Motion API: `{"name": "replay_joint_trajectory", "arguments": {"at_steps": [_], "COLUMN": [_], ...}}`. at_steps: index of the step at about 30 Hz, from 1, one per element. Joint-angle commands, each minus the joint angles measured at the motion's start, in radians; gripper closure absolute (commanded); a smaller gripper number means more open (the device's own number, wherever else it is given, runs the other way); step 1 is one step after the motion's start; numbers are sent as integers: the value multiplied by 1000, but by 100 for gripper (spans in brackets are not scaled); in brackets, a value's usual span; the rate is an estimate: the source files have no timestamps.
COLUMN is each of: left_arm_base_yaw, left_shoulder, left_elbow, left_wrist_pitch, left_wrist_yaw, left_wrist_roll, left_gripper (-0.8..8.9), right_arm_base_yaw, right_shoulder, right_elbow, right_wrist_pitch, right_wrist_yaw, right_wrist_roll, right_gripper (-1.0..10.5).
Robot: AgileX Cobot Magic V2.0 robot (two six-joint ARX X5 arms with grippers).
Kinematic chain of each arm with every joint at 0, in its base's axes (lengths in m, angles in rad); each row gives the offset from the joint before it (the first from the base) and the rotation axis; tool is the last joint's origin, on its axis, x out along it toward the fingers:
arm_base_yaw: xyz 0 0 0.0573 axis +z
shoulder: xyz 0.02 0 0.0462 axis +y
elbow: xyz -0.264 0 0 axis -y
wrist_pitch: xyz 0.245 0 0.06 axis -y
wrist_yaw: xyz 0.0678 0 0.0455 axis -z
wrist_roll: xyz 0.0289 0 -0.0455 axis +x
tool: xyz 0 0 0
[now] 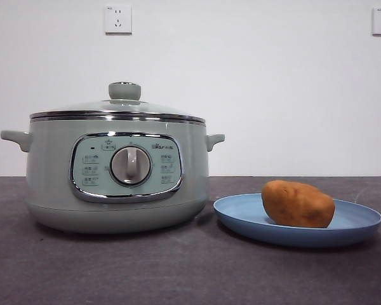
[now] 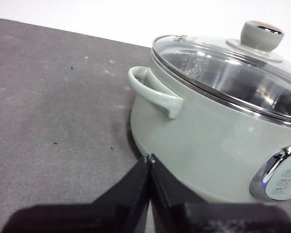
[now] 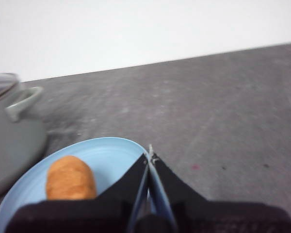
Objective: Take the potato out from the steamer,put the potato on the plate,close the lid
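We see a dark grey bench (image 1: 114, 267) against a white wall (image 1: 273, 89) with two sockets (image 1: 117, 19) high up. On the left of the front view stands the steamer (image 1: 51, 184), its dial (image 1: 130, 166) facing us and a handle jutting from each side. The lid (image 1: 117, 109) sits closed on its rim, knob (image 1: 124, 91) on top.

Just right of the steamer, apart from it by a narrow gap, lies the plate (image 1: 241, 219). The potato (image 1: 298, 204) rests on it, near the plate's middle, with bare blue showing on either side.

No arm enters the front view. Our left pincer (image 2: 149, 159) hangs low beside the steamer, near its side handle (image 2: 153, 91), jaws pressed together on nothing. Bare bench stretches away from that handle to the far edge. Our right pincer (image 3: 149, 154) hovers at the plate's rim, jaws together and empty, the potato just beside it. Beyond the plate the bench lies open up to the wall.
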Motion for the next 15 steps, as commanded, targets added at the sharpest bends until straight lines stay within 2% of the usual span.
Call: {"name": "replay_joint_trajectory", "arguments": {"at_steps": [1, 4, 10, 15], "left_arm_base_yaw": [3, 3, 3, 3], "left_shoulder": [-2, -2, -2, -2], "left_elbow": [-13, -13, -13, -13], "left_wrist_pitch": [3, 3, 4, 4], "left_wrist_yaw": [-2, -2, -2, -2], "left_wrist_roll": [-3, -3, -3, -3], "left_gripper": [817, 817, 817, 817], "right_arm_base_yaw": [1, 1, 1, 0], "right_shoulder": [-34, -87, -84, -84], "right_elbow": [-11, -11, -10, -11], "right_wrist_pitch": [-40, -144, -137, -134], "right_wrist_yaw": [27, 30, 11, 29], "right_wrist_roll": [27, 26, 47, 60], "right_gripper": [946, 946, 946, 946]}}
